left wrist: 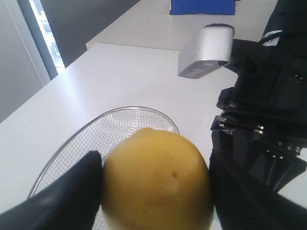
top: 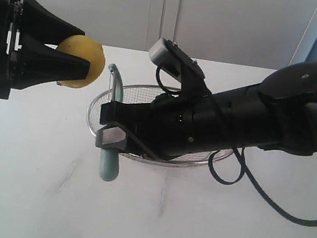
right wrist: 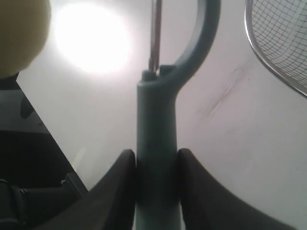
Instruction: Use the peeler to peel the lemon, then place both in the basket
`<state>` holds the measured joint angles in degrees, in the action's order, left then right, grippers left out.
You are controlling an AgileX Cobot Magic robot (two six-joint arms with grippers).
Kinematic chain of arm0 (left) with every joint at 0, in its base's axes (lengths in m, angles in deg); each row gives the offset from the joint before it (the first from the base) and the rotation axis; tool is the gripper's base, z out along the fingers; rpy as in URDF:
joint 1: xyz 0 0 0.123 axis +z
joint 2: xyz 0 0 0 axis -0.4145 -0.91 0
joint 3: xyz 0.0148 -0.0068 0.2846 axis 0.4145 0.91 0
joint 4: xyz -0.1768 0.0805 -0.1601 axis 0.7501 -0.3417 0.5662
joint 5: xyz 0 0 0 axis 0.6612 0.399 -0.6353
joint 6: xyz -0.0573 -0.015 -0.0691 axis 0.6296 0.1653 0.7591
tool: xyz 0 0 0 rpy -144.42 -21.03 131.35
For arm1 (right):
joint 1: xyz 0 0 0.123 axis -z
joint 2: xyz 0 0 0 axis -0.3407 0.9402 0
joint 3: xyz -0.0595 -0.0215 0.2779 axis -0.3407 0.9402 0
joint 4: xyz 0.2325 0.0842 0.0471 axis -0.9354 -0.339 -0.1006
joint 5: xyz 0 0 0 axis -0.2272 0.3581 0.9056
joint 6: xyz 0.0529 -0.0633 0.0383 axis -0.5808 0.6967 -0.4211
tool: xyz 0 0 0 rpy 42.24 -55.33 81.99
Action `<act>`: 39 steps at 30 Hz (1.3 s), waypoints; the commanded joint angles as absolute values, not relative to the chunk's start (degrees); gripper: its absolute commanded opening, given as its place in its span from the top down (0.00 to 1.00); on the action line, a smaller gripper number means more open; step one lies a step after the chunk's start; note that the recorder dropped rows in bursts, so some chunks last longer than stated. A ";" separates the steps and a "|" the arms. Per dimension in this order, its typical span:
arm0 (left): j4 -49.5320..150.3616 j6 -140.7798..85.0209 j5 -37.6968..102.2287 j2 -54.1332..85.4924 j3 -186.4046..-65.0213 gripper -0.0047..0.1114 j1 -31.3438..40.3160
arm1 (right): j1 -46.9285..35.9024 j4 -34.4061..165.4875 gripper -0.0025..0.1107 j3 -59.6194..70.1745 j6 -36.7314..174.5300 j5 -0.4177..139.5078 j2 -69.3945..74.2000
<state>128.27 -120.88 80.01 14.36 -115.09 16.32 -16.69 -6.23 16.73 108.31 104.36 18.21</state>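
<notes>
Exterior view has the left arm extended level from the left tabletop edge, its left claw (top: 83,54) pointing sideways and pinching the lemon (top: 89,60) between both fingers, in the air above the tabletop (top: 37,196). The right arm stretches from the right edge across the middle, sloping low over the wire-mesh basket (top: 96,102), which sits on the tabletop toward the far edge. Its right claw (top: 111,126) is clamped on the pale teal handle of the peeler (top: 108,166), held upright with the blade head up, just beside the lemon with a slim gap between them.
</notes>
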 commanded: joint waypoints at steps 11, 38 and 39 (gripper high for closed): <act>126.58 -121.63 76.78 15.05 -114.84 0.96 11.77 | -19.42 -7.00 0.98 16.95 106.81 102.63 18.13; 126.21 -121.63 75.35 15.05 -114.84 0.96 11.77 | -19.42 -12.00 0.98 16.95 106.83 106.49 18.13; 126.21 -121.63 75.35 15.05 -114.84 0.96 11.77 | -19.42 -12.00 0.98 16.95 106.83 106.39 18.13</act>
